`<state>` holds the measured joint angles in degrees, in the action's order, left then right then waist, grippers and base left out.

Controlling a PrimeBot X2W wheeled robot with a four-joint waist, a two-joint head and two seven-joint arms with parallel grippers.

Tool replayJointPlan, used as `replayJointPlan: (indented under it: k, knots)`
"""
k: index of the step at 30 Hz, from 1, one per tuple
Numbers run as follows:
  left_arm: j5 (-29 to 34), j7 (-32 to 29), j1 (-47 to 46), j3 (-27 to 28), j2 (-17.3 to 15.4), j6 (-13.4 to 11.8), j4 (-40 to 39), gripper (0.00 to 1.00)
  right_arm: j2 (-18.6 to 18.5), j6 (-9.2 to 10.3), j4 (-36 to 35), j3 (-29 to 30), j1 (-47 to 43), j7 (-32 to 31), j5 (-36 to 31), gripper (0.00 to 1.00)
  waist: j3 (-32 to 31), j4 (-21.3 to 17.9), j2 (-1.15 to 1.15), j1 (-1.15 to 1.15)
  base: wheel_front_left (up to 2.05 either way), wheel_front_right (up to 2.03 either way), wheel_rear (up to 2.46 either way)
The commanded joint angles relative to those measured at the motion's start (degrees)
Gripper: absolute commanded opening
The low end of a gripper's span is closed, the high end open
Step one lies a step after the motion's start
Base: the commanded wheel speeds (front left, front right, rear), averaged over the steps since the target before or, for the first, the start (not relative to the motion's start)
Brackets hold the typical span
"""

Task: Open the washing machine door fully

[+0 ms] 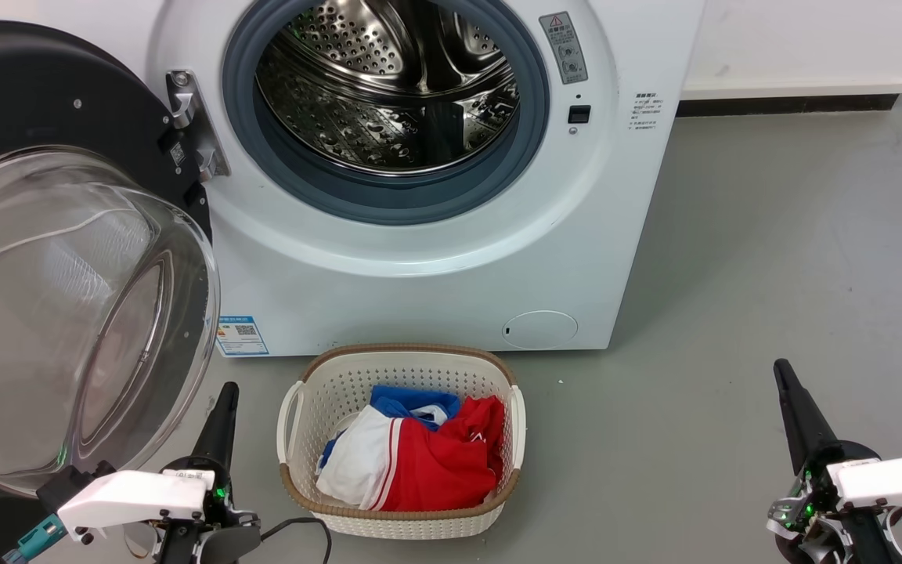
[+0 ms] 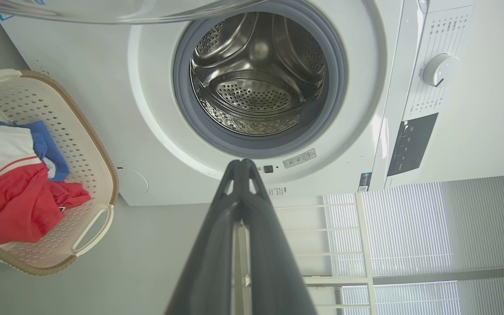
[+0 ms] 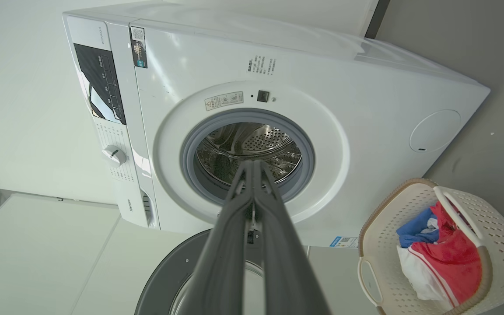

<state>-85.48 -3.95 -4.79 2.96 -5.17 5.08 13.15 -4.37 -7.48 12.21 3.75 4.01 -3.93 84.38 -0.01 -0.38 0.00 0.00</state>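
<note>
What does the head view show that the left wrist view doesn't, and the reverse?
Head view adds: the door standing wide open at the left of the machine, its hinge, and the right gripper low at the right. Left wrist view adds: the dial, the dark display panel and window blinds. Both share: the drum, grey seal, the basket of clothes, the door's glass bowl and the left gripper.

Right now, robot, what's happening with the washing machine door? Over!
Left gripper, right gripper: both shut, empty. Round glossy black glass-bowled door swung wide open. White plastic laundry basket apart from door, not blocking.
</note>
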Motion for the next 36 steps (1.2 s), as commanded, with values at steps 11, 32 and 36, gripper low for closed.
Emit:
replayJointPlan:
  k: [11, 32, 36]
  knots:
    - [-4.03, -1.24, -1.39, 1.78, 1.04, 1.57, 0.47, 0.00, 0.06, -0.02, 0.94, 0.56, 1.77, -0.64, 5.22, 0.00, 0.09, 0.18, 0.00, 0.00, 0.00, 0.00, 0.00]
    - [-7.30, -2.39, -1.67, 3.28, 2.03, 2.63, 0.99, 0.00, 0.41, -0.02, 1.86, 1.24, 2.50, -1.43, 9.31, 0.00, 0.19, 0.38, 0.00, 0.00, 0.00, 0.00, 0.00]
    - [-7.25, -2.32, -1.67, 3.31, 2.05, 2.63, 0.98, 0.00, 0.46, -0.02, 1.86, 1.32, 2.51, -1.51, 9.20, 0.00, 0.19, 0.38, 0.00, 0.00, 0.00, 0.00, 0.00]
